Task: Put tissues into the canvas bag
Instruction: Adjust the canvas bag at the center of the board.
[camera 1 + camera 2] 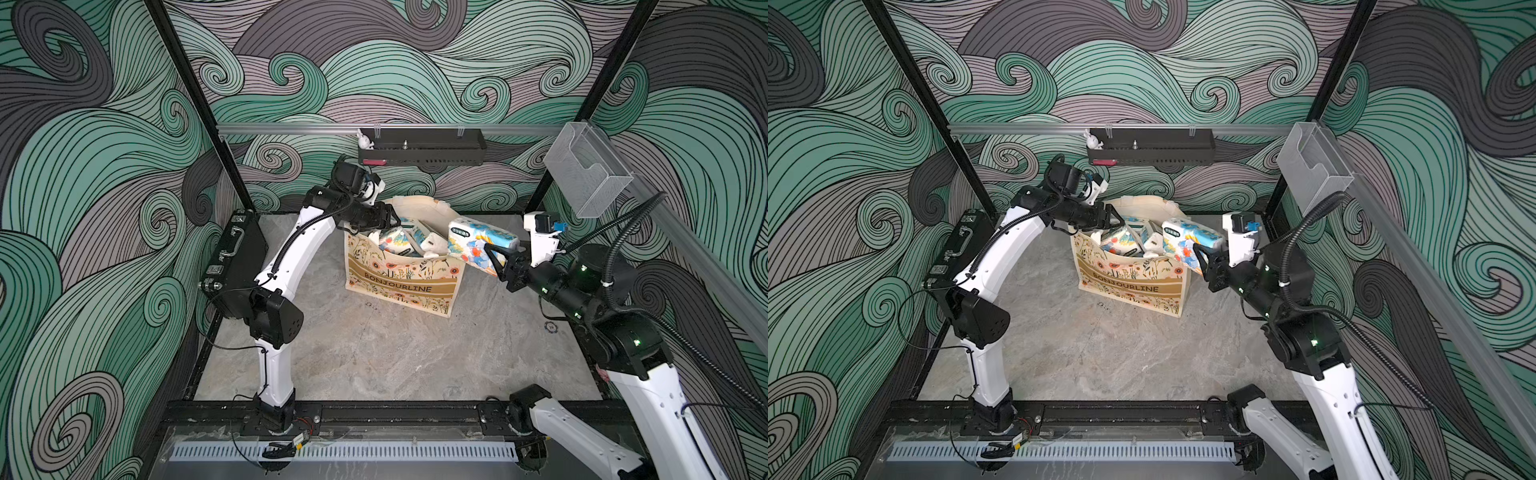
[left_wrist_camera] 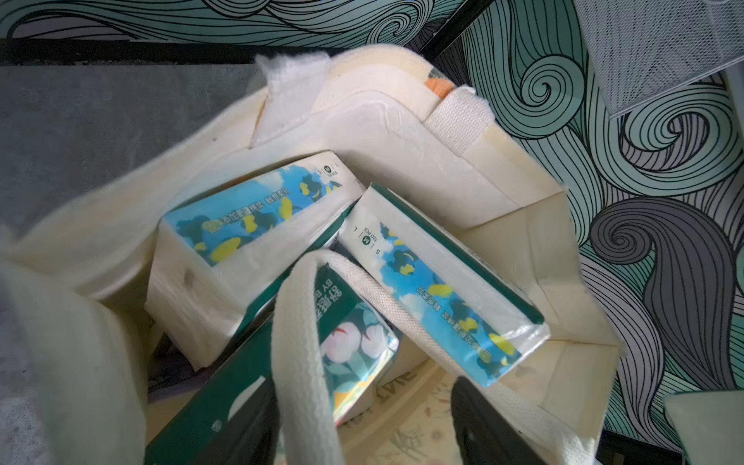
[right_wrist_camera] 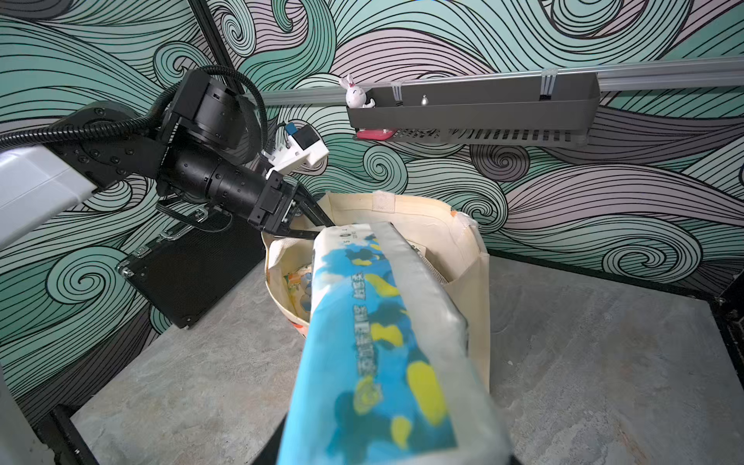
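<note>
Blue floral tissue pack (image 1: pixel 471 239) held at the mouth of the canvas bag (image 1: pixel 401 286).
Right jaws are clamped on the pack's end, and the pack is tilted over the bag's right rim. The bag stands upright on the counter (image 1: pixel 374 353) with several tissue packs (image 2: pixel 249 225) inside it. Left jaws sit at the bag's far-left rim, spread apart, with a cream handle strap (image 2: pixel 298 362) lying loose between them.

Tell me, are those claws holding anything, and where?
The right gripper pinches a floral tissue pack by one end; the left gripper, jaws open, straddles a bag handle.
</note>
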### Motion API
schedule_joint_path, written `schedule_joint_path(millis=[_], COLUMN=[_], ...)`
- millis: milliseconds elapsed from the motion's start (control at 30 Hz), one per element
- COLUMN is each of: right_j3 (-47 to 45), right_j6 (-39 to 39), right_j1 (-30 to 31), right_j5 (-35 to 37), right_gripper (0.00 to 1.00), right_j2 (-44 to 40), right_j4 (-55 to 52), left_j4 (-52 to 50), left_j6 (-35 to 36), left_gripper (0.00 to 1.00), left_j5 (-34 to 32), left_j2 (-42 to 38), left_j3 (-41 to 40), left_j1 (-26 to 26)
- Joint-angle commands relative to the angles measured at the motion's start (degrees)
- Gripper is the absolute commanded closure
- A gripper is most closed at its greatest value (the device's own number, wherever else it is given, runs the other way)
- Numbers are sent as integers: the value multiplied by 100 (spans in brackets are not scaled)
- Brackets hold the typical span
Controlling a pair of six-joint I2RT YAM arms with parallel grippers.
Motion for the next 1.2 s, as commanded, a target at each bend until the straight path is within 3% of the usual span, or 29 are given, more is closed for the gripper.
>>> schedule_joint_path(millis=[0,200,367,567,700,833,1067,1167], right_j3=[-39,-65,-95,-130,-109,-98,-183,-122], right_j6=[-79,-51,-103,-158,-165,-150,-326,-313], right_j1=[-31,-35,-36,-32,-38,-35,-35,-36], right_j5=[73,50,135,235,250,240,799,669], right_gripper=[57,57,57,57,57,57,55,56], right_j2=[-54,-62,-98,-115,-99,-101,-81,29], right_j4=[235,267,264,270,270,279,274,274], left_j4=[-689,762,2562,3532,4538,4392,5040,5114], left_j6=[250,-119,-1302,-2053,-2913,-2931,-3221,-3158], left_gripper=[31,34,37,37,37,37,37,37], left_j5=[5,1348,2583,2979,3380,3560,4060,4178], left_j2=[95,-96,-213,-496,-739,-795,-1301,-1645], left_j3=[210,-290,-650,-713,-1075,-1157,-2059,-2459], left_j1=[15,12,22,67,76,75,76,75])
